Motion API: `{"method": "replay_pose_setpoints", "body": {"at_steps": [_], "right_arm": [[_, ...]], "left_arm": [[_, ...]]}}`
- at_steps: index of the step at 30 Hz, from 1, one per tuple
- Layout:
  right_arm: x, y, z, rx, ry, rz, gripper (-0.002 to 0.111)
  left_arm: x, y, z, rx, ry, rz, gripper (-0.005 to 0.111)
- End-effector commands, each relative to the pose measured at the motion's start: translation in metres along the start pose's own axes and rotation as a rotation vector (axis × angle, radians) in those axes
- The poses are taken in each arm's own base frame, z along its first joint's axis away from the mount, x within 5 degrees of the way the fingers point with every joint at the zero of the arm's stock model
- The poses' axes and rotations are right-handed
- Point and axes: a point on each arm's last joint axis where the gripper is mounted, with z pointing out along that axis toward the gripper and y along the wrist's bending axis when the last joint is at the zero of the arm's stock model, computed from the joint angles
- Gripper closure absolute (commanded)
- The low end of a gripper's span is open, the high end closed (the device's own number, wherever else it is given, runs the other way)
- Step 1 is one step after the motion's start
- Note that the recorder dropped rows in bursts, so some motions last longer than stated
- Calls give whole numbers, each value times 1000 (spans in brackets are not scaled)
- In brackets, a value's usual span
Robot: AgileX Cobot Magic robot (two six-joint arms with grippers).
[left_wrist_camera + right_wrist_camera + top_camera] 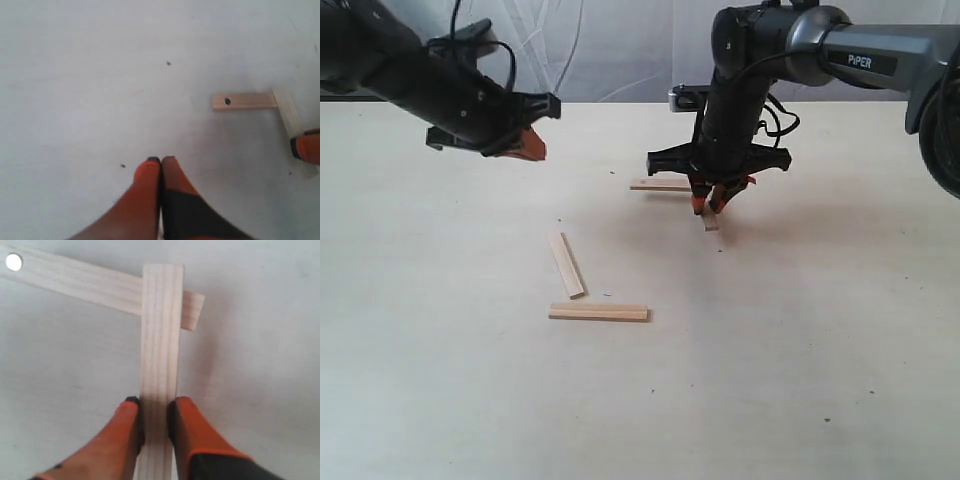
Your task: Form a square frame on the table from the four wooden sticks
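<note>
Hovering over the far left of the table (420, 330), the left gripper (161, 162) has its orange fingers (145, 185) pressed together with nothing between them. Right of it and nearer, two sticks lie flat: a slanted stick (566, 264) and, just beside its near end, a crosswise stick (598, 313). Together they make a loose L; whether their ends touch I cannot tell. Farther right and farther back, the holed stick (75, 277) hangs left to right above the table. The right gripper (156, 407) points straight down there, clamped on the fourth stick (160, 330), which crosses over the right end of the holed stick at roughly a right angle. The step in hand looks like setting the far right corner of the square frame. That frame is not yet formed: there are only two separate corners, well apart. Next, I judge, the right jaws should keep their hold and bring the joined pair down and nearer. The near pair then needs joining to it to close the square.
</note>
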Motion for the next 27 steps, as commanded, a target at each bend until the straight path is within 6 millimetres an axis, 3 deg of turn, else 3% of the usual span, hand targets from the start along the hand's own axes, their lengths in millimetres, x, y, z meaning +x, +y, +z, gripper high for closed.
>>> {"method": "replay_pose_setpoints", "body": {"at_steps": [1,11,17,22,27], "right_arm": [[-3,-1,-1,5,-27,6,109],[-2,-2,15,11,10,-23,109],[-2,-2,15,10,7,-23,109],[-2,-2,15,12,15,-23,109],[-2,-1,15,5,9,-21,109]], "left_arm": [[23,-11,16,-22,25,9,107],[62,-1,32,-65,107,-123,104],[85,-15,42,-74,155,-157,80],[88,-22,46,-91,117,-149,60],[87,-19,46,-126,108,-131,56]]}}
